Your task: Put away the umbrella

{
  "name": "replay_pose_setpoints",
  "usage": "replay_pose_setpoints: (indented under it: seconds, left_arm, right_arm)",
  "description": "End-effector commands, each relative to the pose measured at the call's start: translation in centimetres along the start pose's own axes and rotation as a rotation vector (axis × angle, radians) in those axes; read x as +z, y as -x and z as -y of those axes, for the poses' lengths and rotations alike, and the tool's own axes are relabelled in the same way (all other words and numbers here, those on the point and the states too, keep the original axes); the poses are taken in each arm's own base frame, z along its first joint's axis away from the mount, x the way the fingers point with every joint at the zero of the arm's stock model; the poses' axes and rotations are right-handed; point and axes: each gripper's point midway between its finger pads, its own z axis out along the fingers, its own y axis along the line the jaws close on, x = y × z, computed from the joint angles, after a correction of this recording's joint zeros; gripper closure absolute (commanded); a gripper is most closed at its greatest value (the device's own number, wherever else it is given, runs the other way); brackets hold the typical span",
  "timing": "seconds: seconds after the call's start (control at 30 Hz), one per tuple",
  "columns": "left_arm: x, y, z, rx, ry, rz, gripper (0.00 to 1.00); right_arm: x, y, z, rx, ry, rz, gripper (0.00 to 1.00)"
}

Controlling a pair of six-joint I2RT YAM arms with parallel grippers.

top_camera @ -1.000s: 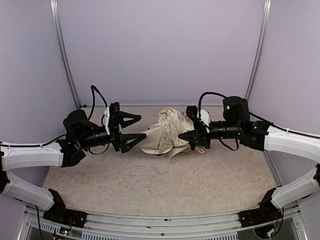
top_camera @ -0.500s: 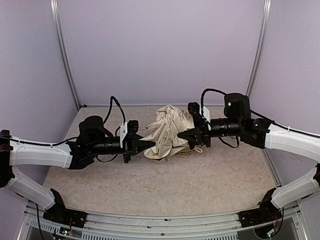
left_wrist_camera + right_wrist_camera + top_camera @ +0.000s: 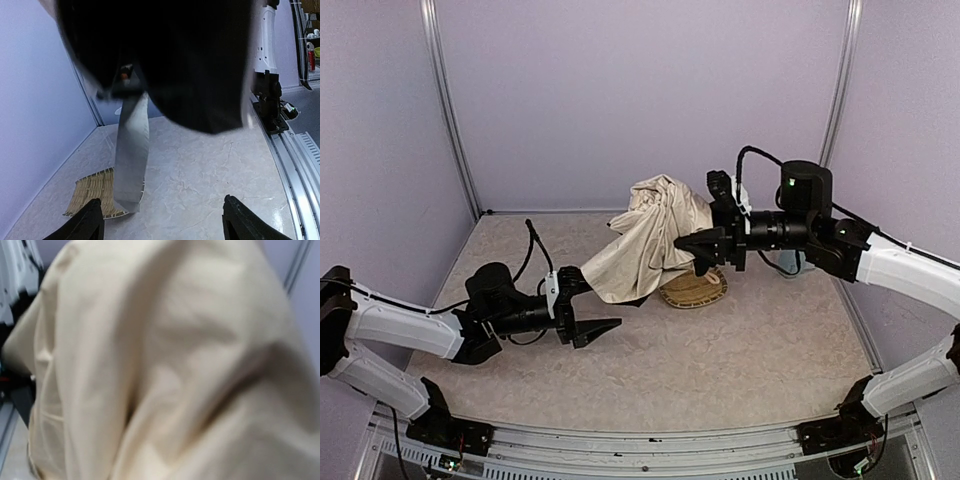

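Note:
The cream-beige umbrella hangs bunched above the table's back middle, its lower fabric drooping to the left. My right gripper is shut on its right side and holds it up. In the right wrist view the umbrella's fabric fills the frame and hides the fingers. My left gripper is open, well above the table under the drooping edge and apart from it. From the left wrist the umbrella looms dark overhead with a grey strap dangling, and the left gripper has nothing between its fingers.
A woven straw-yellow basket tray lies on the table under the lifted umbrella, also seen as the tray in the left wrist view. Purple walls close in the back and sides. A metal rail runs along the near edge.
My left gripper shut on the fabric's left edge, then let go, opened and dropped back toward the near left. My right arm lifted the umbrella up, uncovering the basket tray.

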Motion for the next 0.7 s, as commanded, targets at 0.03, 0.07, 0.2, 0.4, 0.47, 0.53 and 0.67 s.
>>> replay_pose_setpoints:
  seconds: [0.03, 0.07, 0.2, 0.4, 0.47, 0.53, 0.67]
  left_arm:
    - [-0.7, 2.4, 0.7, 0.101, -0.050, 0.144, 0.21]
    - [-0.1, 1.8, 0.7, 0.096, -0.051, 0.127, 0.21]
    - [1.7, 2.5, -0.8, 0.095, -0.017, 0.173, 0.21]
    - [4.9, 1.9, 1.1, 0.067, -0.201, 0.166, 0.16]
    - [5.2, 1.8, 3.0, 0.053, -0.291, 0.177, 0.17]
    - [4.9, 1.5, 4.5, 0.043, -0.361, 0.189, 0.24]
    - [4.7, 1.0, 5.3, 0.003, -0.438, 0.176, 0.60]
  right_arm:
    - [-2.1, 7.0, -1.4, -0.131, 0.093, 0.177, 1.00]
    - [-2.2, 7.2, -1.9, -0.142, 0.117, 0.185, 1.00]
    - [-2.5, 7.7, -3.0, -0.167, 0.181, 0.205, 1.00]
    - [-2.3, 7.7, -3.2, -0.162, 0.209, 0.205, 1.00]
    - [-2.3, 7.6, -3.1, -0.165, 0.200, 0.201, 1.00]
    - [-2.3, 7.5, -2.9, -0.175, 0.187, 0.198, 1.00]
    - [-1.8, 6.8, -2.2, -0.165, 0.160, 0.167, 1.00]
